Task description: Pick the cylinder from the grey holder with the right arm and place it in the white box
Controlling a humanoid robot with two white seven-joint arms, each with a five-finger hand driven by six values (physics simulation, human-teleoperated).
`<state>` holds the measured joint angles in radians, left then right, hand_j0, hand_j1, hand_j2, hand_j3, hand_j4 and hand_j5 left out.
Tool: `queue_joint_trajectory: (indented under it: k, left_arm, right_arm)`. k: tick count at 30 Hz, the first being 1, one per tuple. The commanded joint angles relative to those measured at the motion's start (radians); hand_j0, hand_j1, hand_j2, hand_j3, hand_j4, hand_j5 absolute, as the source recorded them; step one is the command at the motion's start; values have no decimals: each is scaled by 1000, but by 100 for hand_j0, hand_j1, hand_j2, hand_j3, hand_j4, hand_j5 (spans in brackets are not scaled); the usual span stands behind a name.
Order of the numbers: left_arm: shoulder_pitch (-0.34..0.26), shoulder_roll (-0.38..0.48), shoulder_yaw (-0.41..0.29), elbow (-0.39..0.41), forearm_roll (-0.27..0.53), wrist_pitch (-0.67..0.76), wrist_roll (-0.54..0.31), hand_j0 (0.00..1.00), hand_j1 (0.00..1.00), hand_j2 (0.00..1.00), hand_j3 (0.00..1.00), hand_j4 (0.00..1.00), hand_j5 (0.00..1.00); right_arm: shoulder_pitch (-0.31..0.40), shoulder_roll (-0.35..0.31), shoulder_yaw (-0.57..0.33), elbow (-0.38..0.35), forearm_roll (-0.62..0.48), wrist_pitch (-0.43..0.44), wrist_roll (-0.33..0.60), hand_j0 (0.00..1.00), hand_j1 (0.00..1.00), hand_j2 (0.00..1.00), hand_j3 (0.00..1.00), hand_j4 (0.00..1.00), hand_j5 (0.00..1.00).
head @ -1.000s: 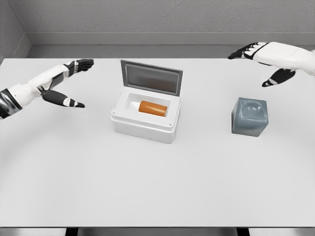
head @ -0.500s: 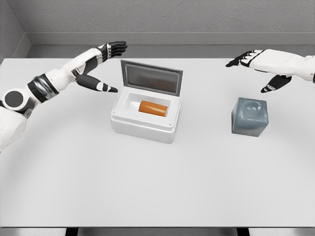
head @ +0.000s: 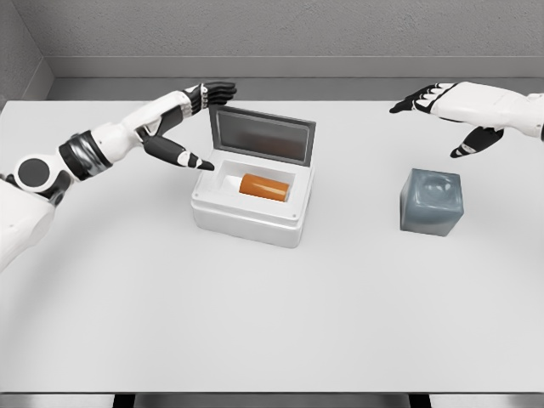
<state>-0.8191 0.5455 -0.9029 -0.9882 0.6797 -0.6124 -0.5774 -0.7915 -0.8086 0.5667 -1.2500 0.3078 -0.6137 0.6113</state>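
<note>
Across the desk (head: 272, 323) you had the white box (head: 251, 208) near the middle with its lid (head: 262, 134) propped up, and the grey holder (head: 432, 201) well apart on the right. Your orange cylinder (head: 263, 186) already lay inside the box, so the placing looked done. Your left robot hand (head: 189, 123) hovered released, fingers spread, just beside the lid's left edge; its thumb pointed down near the box rim. A careless sweep from there could have knocked the lid shut or shoved the box. Your right robot hand (head: 446, 110) hung open and empty beyond the holder, a lesser worry.
</note>
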Motion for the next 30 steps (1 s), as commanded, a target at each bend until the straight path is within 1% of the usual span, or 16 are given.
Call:
queue_joint_trajectory:
  k: [1, 7, 8, 9, 11, 13, 21, 23, 25, 26, 27, 28, 30]
  left_arm:
    - [0, 7, 1, -10, 8, 2, -1, 100, 100, 100, 100, 100, 100]
    - [3, 33, 2, -20, 9, 2, -13, 100, 100, 100, 100, 100, 100]
    - [12, 40, 2, -49, 12, 2, -13, 100, 100, 100, 100, 100, 100]
    - [29, 80, 4, -104, 18, 2, -13, 100, 100, 100, 100, 100, 100]
    - [46, 128, 4, -188, 50, 2, -13, 100, 100, 100, 100, 100, 100]
    - [51, 136, 4, -211, 52, 2, -13, 100, 100, 100, 100, 100, 100]
    - [41, 159, 7, -213, 72, 2, -13, 100, 100, 100, 100, 100, 100]
    - [48, 160, 7, -207, 70, 2, -13, 100, 100, 100, 100, 100, 100]
    - [55, 192, 7, -196, 69, 2, -13, 100, 100, 100, 100, 100, 100]
    - [80, 195, 6, -159, 66, 2, -15, 100, 100, 100, 100, 100, 100]
    - [92, 195, 4, -118, 63, 2, -15, 100, 100, 100, 100, 100, 100]
    - [94, 197, 5, -93, 63, 2, -13, 100, 100, 100, 100, 100, 100]
    - [100, 205, 7, -87, 63, 2, -13, 100, 100, 100, 100, 100, 100]
  right_arm:
    - [0, 0, -1, 0, -6, 3, 0, 100, 100, 100, 100, 100, 100]
    - [3, -1, -2, 0, -6, 3, 0, 100, 100, 100, 100, 100, 100]
    - [3, -1, -2, 0, -6, 3, 0, 100, 100, 100, 100, 100, 100]
    - [3, -1, -2, 0, -6, 3, 0, 100, 100, 100, 100, 100, 100]
    - [5, -1, -2, 0, -6, 3, 0, 100, 100, 100, 100, 100, 100]
    - [3, -1, -2, 0, -6, 3, 0, 100, 100, 100, 100, 100, 100]
    - [8, -1, -1, 3, -4, 3, 0, 100, 100, 100, 100, 100, 100]
    - [8, -1, -1, 3, -6, 3, 0, 100, 100, 100, 100, 100, 100]
    - [8, -1, -1, 3, -6, 3, 0, 100, 100, 100, 100, 100, 100]
    - [8, -1, -1, 3, -6, 3, 0, 100, 100, 100, 100, 100, 100]
    - [8, -1, -1, 3, -6, 3, 0, 100, 100, 100, 100, 100, 100]
    - [8, -1, -1, 3, -6, 3, 0, 100, 100, 100, 100, 100, 100]
    - [8, -1, -1, 3, -6, 3, 0, 100, 100, 100, 100, 100, 100]
